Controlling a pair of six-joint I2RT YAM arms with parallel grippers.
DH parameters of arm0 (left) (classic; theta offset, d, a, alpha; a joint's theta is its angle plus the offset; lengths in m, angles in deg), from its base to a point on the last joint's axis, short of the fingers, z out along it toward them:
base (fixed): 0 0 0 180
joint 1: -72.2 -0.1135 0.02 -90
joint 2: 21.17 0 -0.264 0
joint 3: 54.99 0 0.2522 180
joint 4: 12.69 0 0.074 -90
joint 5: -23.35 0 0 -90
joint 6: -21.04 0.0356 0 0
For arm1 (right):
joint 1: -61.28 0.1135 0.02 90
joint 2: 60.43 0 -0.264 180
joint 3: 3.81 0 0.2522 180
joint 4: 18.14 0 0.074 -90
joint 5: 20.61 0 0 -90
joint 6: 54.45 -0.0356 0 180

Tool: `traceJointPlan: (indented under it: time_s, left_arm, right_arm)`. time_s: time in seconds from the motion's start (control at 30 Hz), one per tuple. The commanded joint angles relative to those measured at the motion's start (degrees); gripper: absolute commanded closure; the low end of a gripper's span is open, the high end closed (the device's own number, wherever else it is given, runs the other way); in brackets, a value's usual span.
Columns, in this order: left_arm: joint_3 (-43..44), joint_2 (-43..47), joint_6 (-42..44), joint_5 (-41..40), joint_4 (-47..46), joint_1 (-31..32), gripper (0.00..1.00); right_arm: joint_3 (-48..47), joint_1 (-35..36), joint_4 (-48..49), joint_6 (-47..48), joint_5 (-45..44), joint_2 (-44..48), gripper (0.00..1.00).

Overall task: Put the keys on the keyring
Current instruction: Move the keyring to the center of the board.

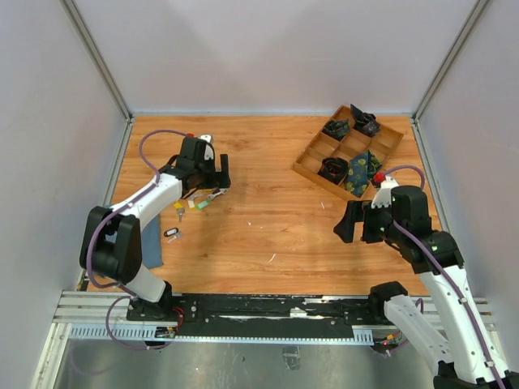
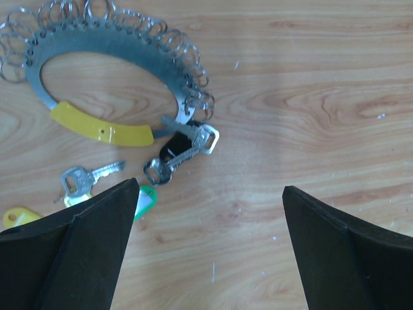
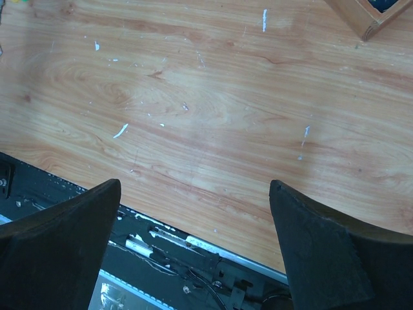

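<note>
Left gripper point(image 2: 210, 188) hangs low over the keyring point(image 2: 161, 61), fingers spread wide with nothing between them. This looks like a pose for choosing a key, not for carrying one. The ring lies flat on the wood at the far-left of the table, its yellow sleeve point(image 2: 103, 130) toward the camera. The black-headed keys point(image 2: 184, 150) touch its edge just past the sleeve (threaded onto a small loop or only resting there: cannot tell). A loose key point(image 2: 87, 177) lies just beside the left finger. Right gripper point(image 3: 195, 187) is likewise apart and empty, over bare wood near the front rail point(image 3: 168, 242), well apart from the work and probably idle. The table point(image 1: 268, 170) is light wood-grain with white scuffs. A wooden tray point(image 1: 310, 156) of dark bundles sits far right, and plain pale walls point(image 1: 268, 57) enclose the cell.
</note>
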Motion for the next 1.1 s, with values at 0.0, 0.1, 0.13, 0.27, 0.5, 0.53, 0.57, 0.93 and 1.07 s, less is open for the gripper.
traceJointPlan:
  time_s: [0.0, 0.1, 0.13, 0.27, 0.5, 0.53, 0.57, 0.93, 1.07]
  left_arm:
    - [4.23, -4.23, 2.27, -0.54, -3.54, 0.1, 0.0]
    - [6.44, -7.16, 3.38, -1.4, -3.78, 0.11, 0.0]
    - [7.22, -8.26, 3.65, -1.53, -3.26, 0.12, 0.0]
    - [8.91, -11.29, 3.72, -0.84, -3.07, 0.1, 0.0]
    - [9.37, -15.14, 3.13, 1.1, -3.49, 0.11, 0.0]
    - [9.41, -15.66, 2.99, 1.49, -3.54, 0.12, 0.0]
    - [9.48, -16.18, 2.81, 1.85, -3.54, 0.12, 0.0]
    - [9.45, -19.21, 1.85, 4.54, -5.19, 0.9, 0.0]
    - [9.66, -20.13, 1.99, 4.38, -5.47, 1.39, 0.0]
  right_arm:
    - [0.12, -0.72, 0.72, 1.02, 2.49, 1.19, 0.01]
    - [0.16, -0.68, 0.68, 1.09, 3.02, 1.07, 0.01]
    - [0.18, -0.71, 0.68, 1.08, 3.28, 1.06, 0.01]
    - [0.4, -0.74, 0.87, 1.23, 3.89, 1.01, 0.01]
    - [0.65, -0.75, 1.18, 1.76, 4.06, 0.84, 0.01]
    - [0.71, -0.68, 1.2, 1.75, 4.11, 0.8, 0.01]
    - [0.69, -0.72, 1.2, 1.81, 4.22, 0.72, 0.01]
    - [0.99, -0.66, 1.29, 2.12, 4.6, 0.36, 0.01]
    - [0.91, -0.68, 1.29, 2.1, 4.69, 0.42, 0.01]
